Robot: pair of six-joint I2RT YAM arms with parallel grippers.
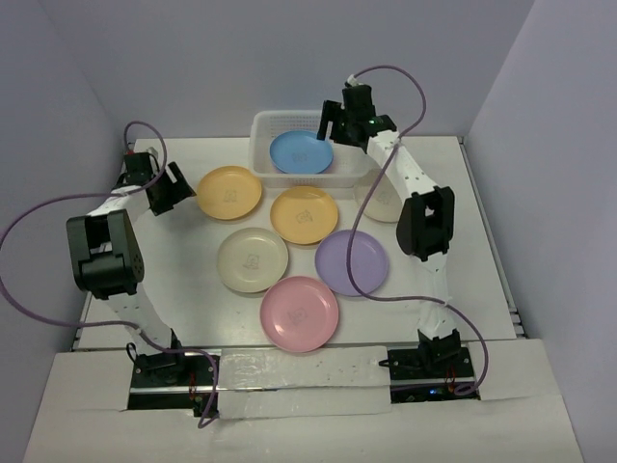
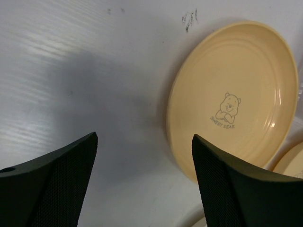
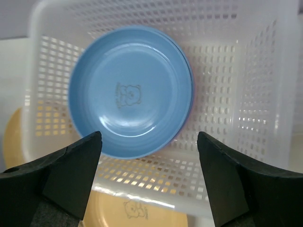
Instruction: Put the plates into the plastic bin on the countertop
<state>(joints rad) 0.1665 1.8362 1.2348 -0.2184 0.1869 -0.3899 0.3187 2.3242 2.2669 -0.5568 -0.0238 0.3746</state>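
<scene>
The plastic bin stands at the back of the countertop with a blue plate in it; a lavender-pink rim shows under that plate's right edge. My right gripper hangs open and empty above the bin's right half, with the blue plate beyond its tips. My left gripper is open and empty just left of a yellow-orange plate, which also shows in the left wrist view to the right of my gripper.
On the countertop also lie a second yellow-orange plate, a cream plate, a lavender plate and a pink plate. Another cream plate is partly hidden under the right arm. Lavender-grey walls enclose the sides and back.
</scene>
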